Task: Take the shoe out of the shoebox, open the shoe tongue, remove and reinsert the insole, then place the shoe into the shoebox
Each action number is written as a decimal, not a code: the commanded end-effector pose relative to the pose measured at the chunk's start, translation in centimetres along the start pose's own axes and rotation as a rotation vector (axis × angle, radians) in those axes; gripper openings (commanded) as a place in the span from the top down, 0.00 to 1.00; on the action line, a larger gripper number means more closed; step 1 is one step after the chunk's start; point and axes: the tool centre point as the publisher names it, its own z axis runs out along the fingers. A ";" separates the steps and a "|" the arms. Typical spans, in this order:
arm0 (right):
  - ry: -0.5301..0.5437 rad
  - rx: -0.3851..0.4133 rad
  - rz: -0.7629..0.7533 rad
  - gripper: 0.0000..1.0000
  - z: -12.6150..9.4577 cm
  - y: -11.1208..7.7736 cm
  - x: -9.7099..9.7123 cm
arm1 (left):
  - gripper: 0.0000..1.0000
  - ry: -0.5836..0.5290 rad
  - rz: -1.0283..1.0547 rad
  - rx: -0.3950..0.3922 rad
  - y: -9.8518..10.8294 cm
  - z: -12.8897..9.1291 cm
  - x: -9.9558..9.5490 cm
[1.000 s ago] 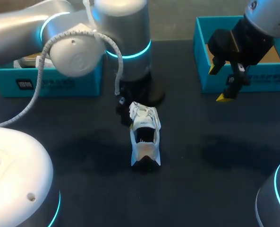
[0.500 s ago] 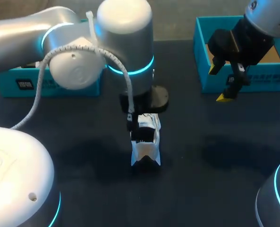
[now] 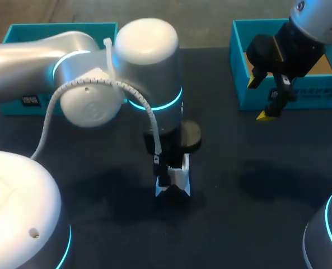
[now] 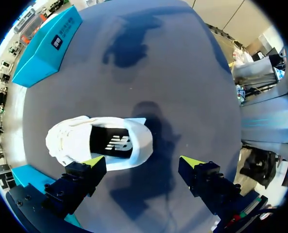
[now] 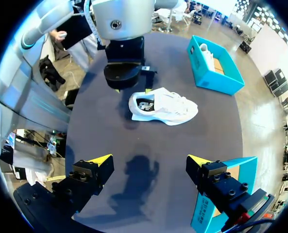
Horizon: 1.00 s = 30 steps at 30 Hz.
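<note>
A white shoe (image 4: 100, 143) stands upright on the dark table, its dark insole showing in the opening. My left gripper (image 4: 143, 161) hangs open just above its heel end, one yellow tip over the shoe's edge, the other over bare table. In the head view my left arm (image 3: 149, 73) covers most of the shoe (image 3: 176, 188); only the heel shows. My right gripper (image 3: 269, 103) stands open and empty in the air in front of the teal shoebox (image 3: 241, 84) at the back right. From the right wrist the shoe (image 5: 163, 107) lies well ahead of my right gripper (image 5: 149, 160).
A second teal box (image 3: 59, 31) stands at the back left, partly behind my left arm; in the right wrist view this box (image 5: 214, 65) holds something white. Dark table (image 3: 255, 185) lies between the shoe and my right arm.
My left arm has moved toward the table's near edge, over the shoe, and now covers the laces and opening. The shoe and my right arm have stayed put.
</note>
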 end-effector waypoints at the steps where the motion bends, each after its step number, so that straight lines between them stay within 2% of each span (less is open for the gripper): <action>1: 0.002 0.003 0.001 0.00 0.1 0.1 -0.1 | 0.00 -0.012 -0.019 0.007 -0.4 1.8 0.2; 3: 0.002 0.003 0.001 0.00 0.1 0.1 -0.1 | 0.00 -0.041 -0.036 -0.016 -0.5 2.8 0.1; 17: 0.002 0.003 0.001 0.00 0.1 0.1 -0.1 | 0.00 -0.024 -0.075 -0.014 -1.5 7.0 -0.1; 27: 0.002 0.003 0.001 0.00 0.1 0.1 -0.1 | 0.00 -0.005 -0.085 -0.031 -1.7 7.9 0.0; 28: 0.002 0.003 0.001 0.00 0.1 0.1 -0.1 | 0.05 -0.004 -0.086 -0.032 -1.6 7.9 0.0; 30: 0.002 0.003 0.001 0.00 0.1 0.1 -0.1 | 0.22 -0.002 -0.089 -0.033 -1.5 7.9 0.0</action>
